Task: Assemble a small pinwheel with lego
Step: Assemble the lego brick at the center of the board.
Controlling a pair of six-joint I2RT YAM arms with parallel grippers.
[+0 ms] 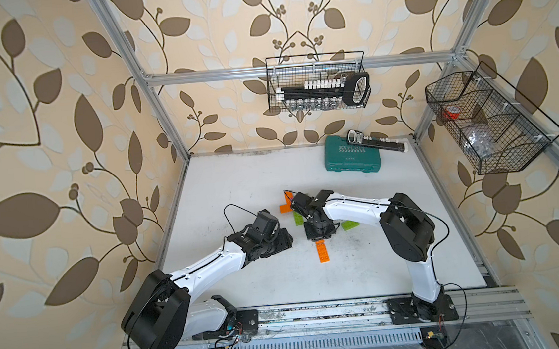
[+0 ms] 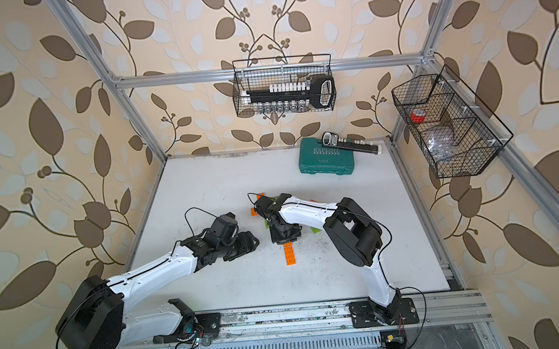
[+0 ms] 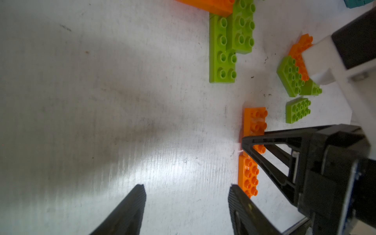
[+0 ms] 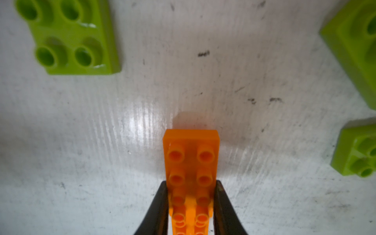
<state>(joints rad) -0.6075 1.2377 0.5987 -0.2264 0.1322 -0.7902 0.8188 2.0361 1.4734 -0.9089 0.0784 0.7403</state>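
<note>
Lego (image 1: 323, 251) sits mid-table, nothing pinwheel-shaped yet; I'd call it early-to-mid build. Right gripper (image 4: 191, 183) is clamped across the sides of an orange strip (image 4: 191, 154), apparently two orange bricks end to end; can't tell if they're joined, or if the strip is off the table (image 1: 237, 186). In a top view its free end pokes out toward 6 o'clock from under the gripper. Left gripper (image 3: 187, 193) stands at 9 o'clock of the strip, jaws apart, nothing in them. Looks done: two lime bricks (image 3: 222, 61) overlapped, two orange ones in an L at one end, at 11 o'clock of the right gripper; a green-orange clump (image 3: 291, 75) half hidden by the right arm (image 3: 325, 61). Left: a loose lime brick (image 3: 298, 110), the strip, then tying it all round a hub. Containers: back-wall wire basket (image 1: 275, 79) at 12 o'clock holds a black rail (image 1: 312, 92) with white clips, small shiny pieces (image 1: 306, 105) under it. Side wire basket (image 1: 511, 156) at 2 o'clock: red tape roll (image 1: 452, 113) in the far compartment, something clear and bag-like (image 1: 479, 140) in the middle one. Teal case (image 1: 346, 162) at 1 o'clock is shut, a second rail (image 1: 382, 144) lying across its top.
</note>
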